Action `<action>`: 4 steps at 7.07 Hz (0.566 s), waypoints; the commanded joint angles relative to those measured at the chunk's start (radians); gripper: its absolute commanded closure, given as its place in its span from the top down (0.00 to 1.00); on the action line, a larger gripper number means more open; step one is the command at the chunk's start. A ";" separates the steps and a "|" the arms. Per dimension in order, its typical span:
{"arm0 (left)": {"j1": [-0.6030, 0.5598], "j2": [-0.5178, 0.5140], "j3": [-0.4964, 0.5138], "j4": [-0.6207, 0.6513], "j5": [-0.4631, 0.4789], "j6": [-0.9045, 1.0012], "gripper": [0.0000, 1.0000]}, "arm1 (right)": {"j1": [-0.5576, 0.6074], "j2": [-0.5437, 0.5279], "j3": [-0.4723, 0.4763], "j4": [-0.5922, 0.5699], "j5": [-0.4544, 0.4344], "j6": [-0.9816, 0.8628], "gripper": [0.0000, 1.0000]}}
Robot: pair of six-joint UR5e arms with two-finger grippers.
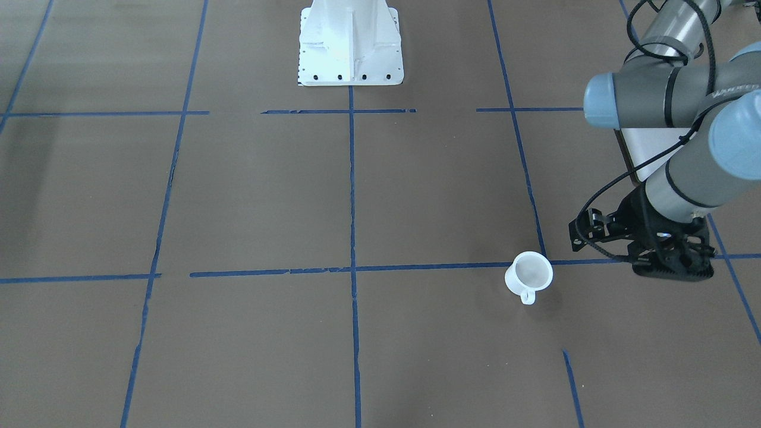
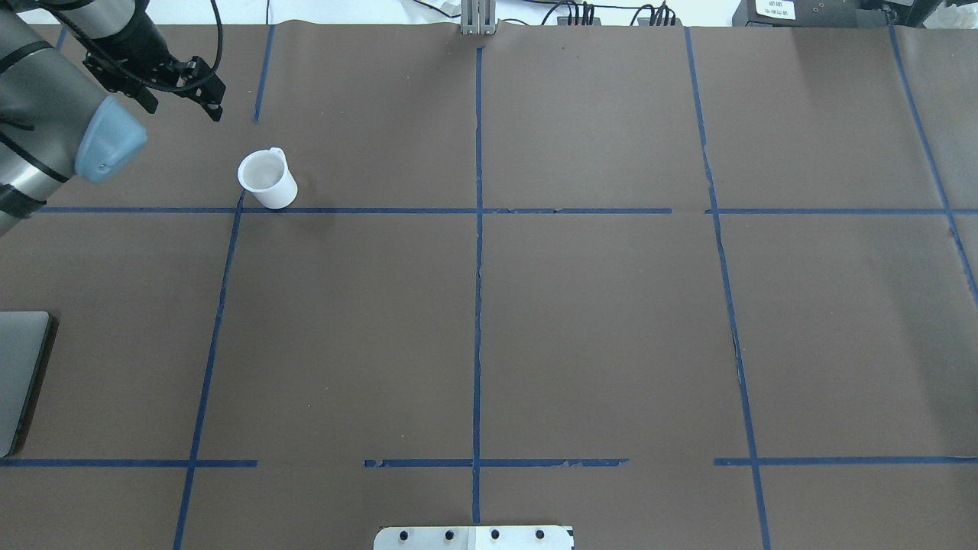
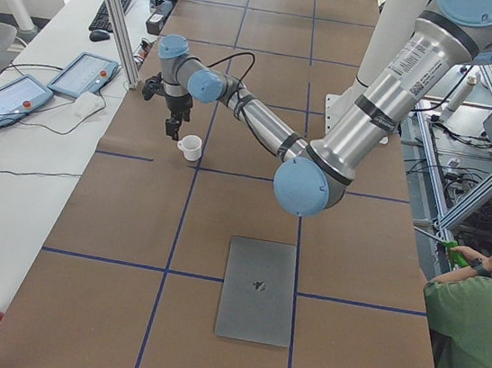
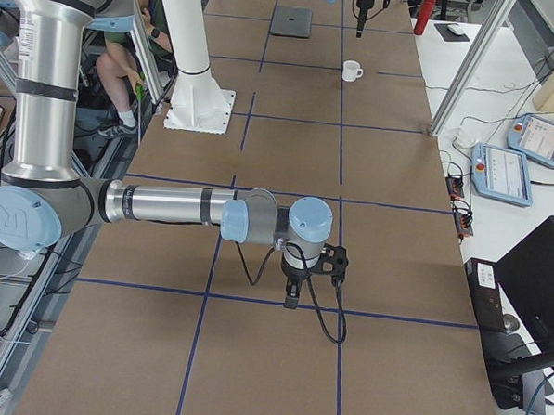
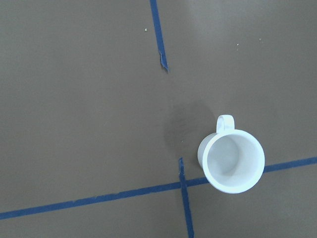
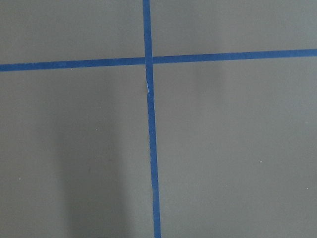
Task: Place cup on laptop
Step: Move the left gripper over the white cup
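Observation:
The cup (image 2: 266, 177) is a small white mug standing upright and empty on the brown table, at a crossing of blue tape lines; it also shows in the front view (image 1: 528, 275) and the left wrist view (image 5: 231, 161). My left gripper (image 2: 214, 103) hangs above the table beside the cup, apart from it and holding nothing; its jaws stand wide open. The closed silver-grey laptop (image 3: 257, 290) lies flat near the table's left end, well away from the cup. My right gripper (image 4: 291, 297) points down over bare table far from both; I cannot tell its state.
The white robot pedestal (image 1: 349, 41) stands at the table's robot side. Blue tape lines (image 2: 478, 252) grid the brown cover. A side table with teach pendants (image 3: 79, 76) and a metal post (image 3: 114, 12) lie beyond the cup. An operator (image 3: 470, 341) sits by the laptop end.

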 commanded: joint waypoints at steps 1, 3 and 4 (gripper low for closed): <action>0.023 -0.091 0.226 -0.173 0.006 -0.057 1.00 | 0.000 0.000 0.000 0.000 0.000 0.000 1.00; 0.086 -0.111 0.314 -0.287 0.006 -0.145 1.00 | 0.000 0.000 0.000 0.000 0.000 0.000 1.00; 0.104 -0.120 0.352 -0.324 0.007 -0.153 1.00 | 0.000 0.000 0.000 0.000 0.000 0.000 1.00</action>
